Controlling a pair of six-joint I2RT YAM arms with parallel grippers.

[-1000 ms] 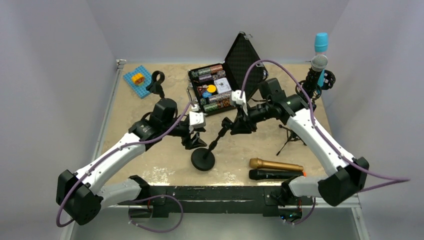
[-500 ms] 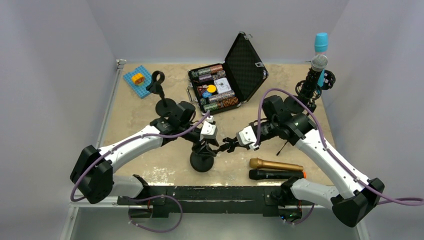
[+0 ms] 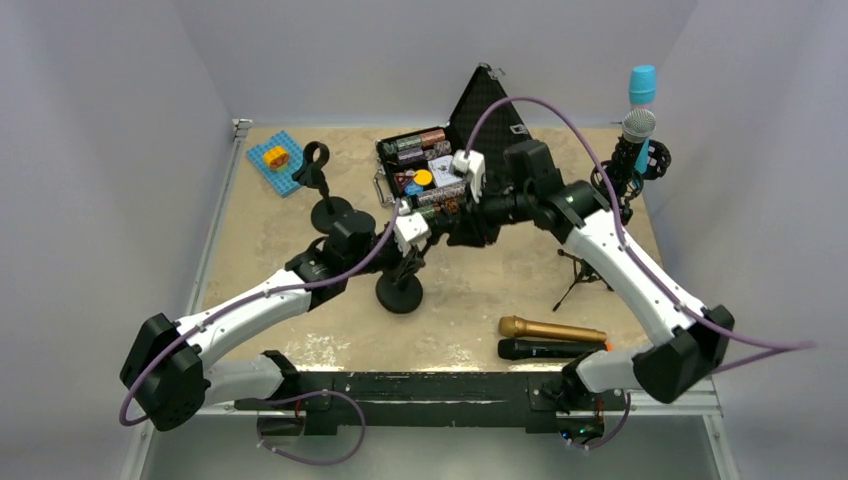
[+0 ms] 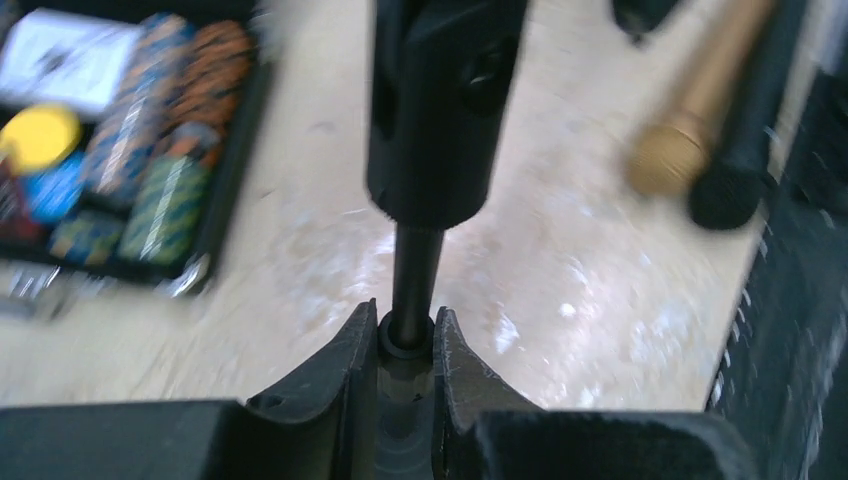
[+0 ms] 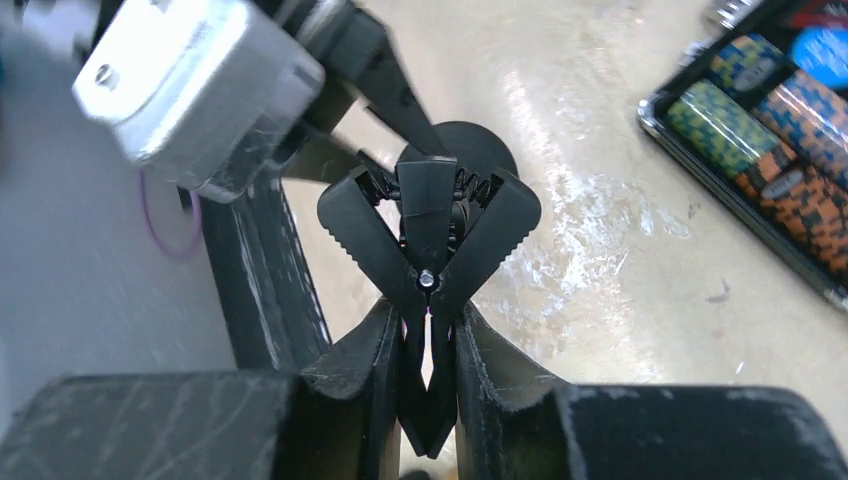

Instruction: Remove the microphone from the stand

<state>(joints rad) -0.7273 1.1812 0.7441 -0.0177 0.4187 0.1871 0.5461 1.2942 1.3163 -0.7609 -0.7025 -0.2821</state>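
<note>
A black stand with a round base [image 3: 399, 293] is at the table's middle. My left gripper [image 4: 406, 325] is shut on its thin pole [image 4: 415, 270], below the thicker upper tube [image 4: 440, 110]. My right gripper [image 5: 428, 310] is shut on the closed jaws of the stand's black clip [image 5: 428, 225], whose toothed handles are spread with springs between them. A gold microphone [image 3: 552, 329] and a black microphone [image 3: 550, 349] lie near the front edge. A silver-headed microphone [image 3: 638, 125] sits upright in a stand at the back right.
An open case of poker chips [image 3: 430, 180] lies behind the grippers. Another black stand with an empty clip [image 3: 318, 175] is at the back left beside a blue brick plate [image 3: 275, 160]. A small tripod [image 3: 580, 275] stands right of centre. A blue-topped microphone [image 3: 641, 85] rises at the back right.
My left gripper has shut on the stand's pole. My right arm has swung up and back toward the case with the clip in its grip, and the stand's base has shifted slightly back.
</note>
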